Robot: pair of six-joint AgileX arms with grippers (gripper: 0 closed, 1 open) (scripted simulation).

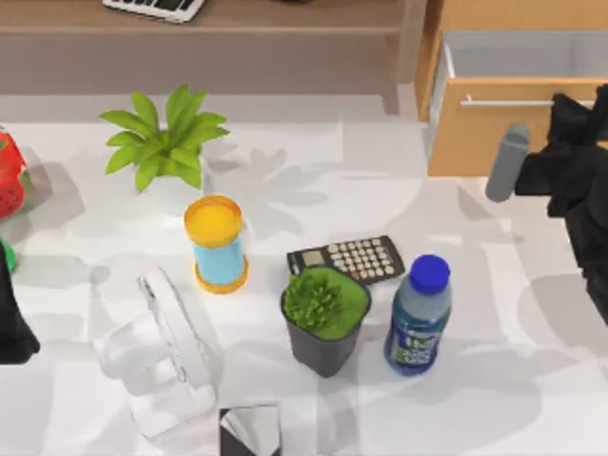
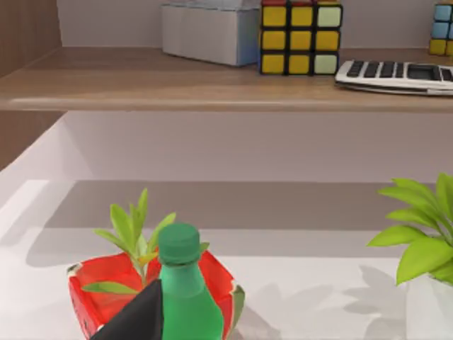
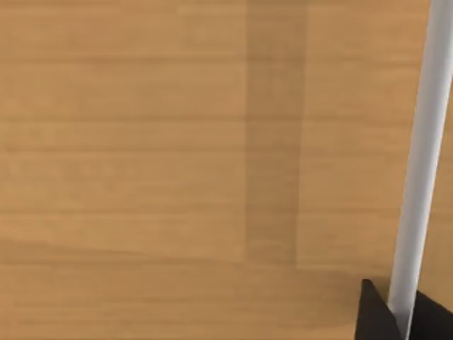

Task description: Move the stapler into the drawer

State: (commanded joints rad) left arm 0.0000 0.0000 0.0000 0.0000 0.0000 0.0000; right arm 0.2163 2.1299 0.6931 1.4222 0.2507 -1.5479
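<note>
right claw (image 3: 400, 315) closed on the thin silver bar handle (image 3: 421, 163) of the light orange-brown wooden drawer (image 1: 494, 128) | drawer pulled open at counter's far right, white inside showing | grey oblong part of right arm is just in front of it | left arm parked at left edge, claw state cannot be told

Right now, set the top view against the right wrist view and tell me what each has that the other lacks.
Top view, not the wrist view: the drawer pulled open with its white inside, a grey part of the right arm beside its front, the calculator, the blue-capped bottle, and the left arm parked at the table's left edge. Right wrist view, not the top: the grain of the drawer's front, close up. Both: the drawer's front, its silver handle, and the right pincer at that handle.
</note>
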